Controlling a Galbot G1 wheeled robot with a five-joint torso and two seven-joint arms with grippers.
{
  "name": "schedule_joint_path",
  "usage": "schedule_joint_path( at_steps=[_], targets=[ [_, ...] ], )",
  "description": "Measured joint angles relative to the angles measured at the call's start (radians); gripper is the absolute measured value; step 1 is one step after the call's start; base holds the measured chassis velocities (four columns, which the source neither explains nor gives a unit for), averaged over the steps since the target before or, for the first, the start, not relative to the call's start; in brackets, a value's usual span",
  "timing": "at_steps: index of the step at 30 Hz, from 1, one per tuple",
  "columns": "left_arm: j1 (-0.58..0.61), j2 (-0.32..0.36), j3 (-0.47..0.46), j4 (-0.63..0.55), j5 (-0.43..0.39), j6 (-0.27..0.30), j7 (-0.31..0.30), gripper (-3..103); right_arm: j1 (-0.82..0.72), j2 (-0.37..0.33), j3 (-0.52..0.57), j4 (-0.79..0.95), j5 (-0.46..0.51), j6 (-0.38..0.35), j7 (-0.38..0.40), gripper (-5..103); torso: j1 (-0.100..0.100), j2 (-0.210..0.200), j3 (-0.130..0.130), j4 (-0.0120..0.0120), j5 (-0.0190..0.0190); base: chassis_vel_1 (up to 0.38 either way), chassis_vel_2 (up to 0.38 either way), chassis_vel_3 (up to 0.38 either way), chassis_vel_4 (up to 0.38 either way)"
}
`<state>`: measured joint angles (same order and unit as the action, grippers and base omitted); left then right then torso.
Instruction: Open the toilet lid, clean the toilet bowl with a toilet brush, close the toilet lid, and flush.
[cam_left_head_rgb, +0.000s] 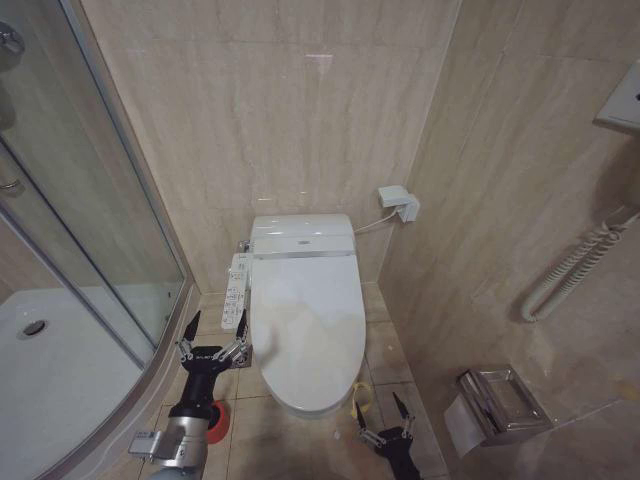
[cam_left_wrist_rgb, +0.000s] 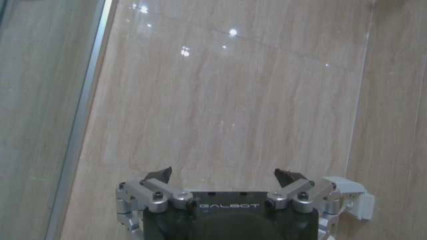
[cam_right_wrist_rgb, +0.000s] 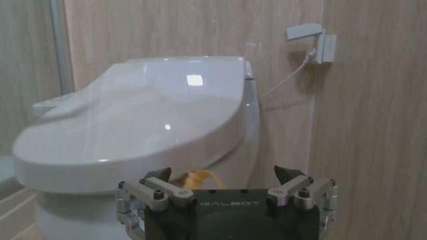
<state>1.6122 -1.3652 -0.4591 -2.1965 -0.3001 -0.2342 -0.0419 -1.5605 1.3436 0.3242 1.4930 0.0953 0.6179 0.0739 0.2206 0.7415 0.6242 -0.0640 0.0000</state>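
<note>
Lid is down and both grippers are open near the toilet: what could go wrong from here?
1. The right gripper sits low by the yellow loop; a missed hook could slide off the glossy lid.
2. The left gripper hovers beside the control panel and could bump its buttons.
3. The left arm is above the red brush holder and might tip it.

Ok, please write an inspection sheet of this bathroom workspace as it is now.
Surface: beige floor tiles, bare.
Job's things: lid closed, yellow loop at its front; red brush holder on floor by left arm.
Clutter: nothing seen.
End effectors: left end effector open, left of toilet; right end effector open, near loop.
Cables: white cord to wall outlet.
Surroundings: shower glass, paper holder.
</note>
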Motion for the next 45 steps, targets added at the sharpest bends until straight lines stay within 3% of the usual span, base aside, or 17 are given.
schedule_joint_path(
  at_steps=[25, 26, 34, 35, 40, 41, 45],
  targets=[
    [0.033, -0.011, -0.001, -0.024, 0.013, 0.000, -0.002, 100, 0.110, 0.073, 0.038, -0.197, 0.083, 0.036, -0.061, 100, 0.000, 0.000, 0.000, -0.0002, -0.0001, 0.000, 0.000, 0.000, 0.000],
    [0.034, -0.011, -0.001, -0.024, 0.013, 0.000, -0.002, 100, 0.115, 0.078, 0.038, -0.205, 0.089, 0.040, -0.068, 87, 0.000, 0.000, 0.000, -0.0001, 0.0000, 0.000, 0.000, 0.000, 0.000],
    [0.040, -0.007, -0.006, -0.024, 0.013, -0.001, -0.002, 100, 0.125, 0.104, 0.033, -0.224, 0.104, 0.055, -0.090, 87, 0.000, 0.000, 0.000, -0.0001, -0.0001, 0.000, 0.000, 0.000, 0.000],
    [0.041, -0.006, -0.007, -0.026, 0.013, -0.002, -0.003, 100, 0.121, 0.106, 0.030, -0.221, 0.104, 0.057, -0.094, 60, 0.000, 0.000, 0.000, 0.0000, 0.0000, 0.000, 0.000, 0.000, 0.000],
    [0.041, -0.006, -0.006, -0.027, 0.013, -0.002, -0.003, 100, 0.098, 0.098, 0.030, -0.192, 0.104, 0.062, -0.106, 60, 0.000, 0.000, 0.000, -0.0001, -0.0001, 0.000, 0.000, 0.000, 0.000],
    [0.041, -0.007, -0.004, -0.027, 0.013, -0.002, -0.003, 100, 0.090, 0.094, 0.031, -0.182, 0.104, 0.063, -0.109, 33, 0.000, 0.000, 0.000, -0.0002, -0.0001, 0.000, 0.000, 0.000, 0.000],
    [0.041, -0.010, 0.002, -0.027, 0.015, -0.002, -0.003, 100, 0.075, 0.085, 0.035, -0.159, 0.106, 0.065, -0.115, 33, 0.000, 0.000, 0.000, -0.0001, -0.0001, 0.000, 0.000, 0.000, 0.000]
  ],
)
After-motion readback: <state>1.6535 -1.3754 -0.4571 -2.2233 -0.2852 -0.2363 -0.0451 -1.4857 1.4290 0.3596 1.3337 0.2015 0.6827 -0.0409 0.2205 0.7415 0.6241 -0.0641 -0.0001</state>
